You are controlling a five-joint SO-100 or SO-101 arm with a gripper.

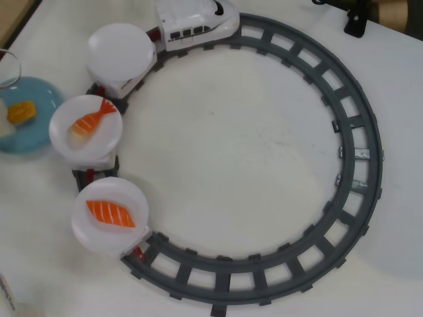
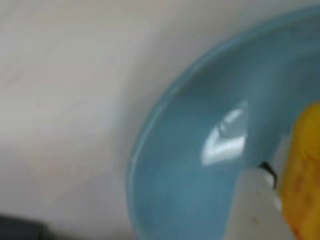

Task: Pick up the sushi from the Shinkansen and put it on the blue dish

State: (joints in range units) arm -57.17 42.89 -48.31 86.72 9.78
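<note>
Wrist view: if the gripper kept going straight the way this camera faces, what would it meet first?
Probably the blue dish, which fills the wrist view just ahead, with the yellow sushi at its right edge. The fingers themselves are hard to make out here, so exact depth is unclear.

A smooth white tabletop is filling nearly the whole overhead view, and soft, even light is falling across it, leaving faint grey shading towards four o'clock. A strip of tan wooden surface is showing at eleven o'clock. Black hardware is sitting at the table's edge at one o'clock.
</note>
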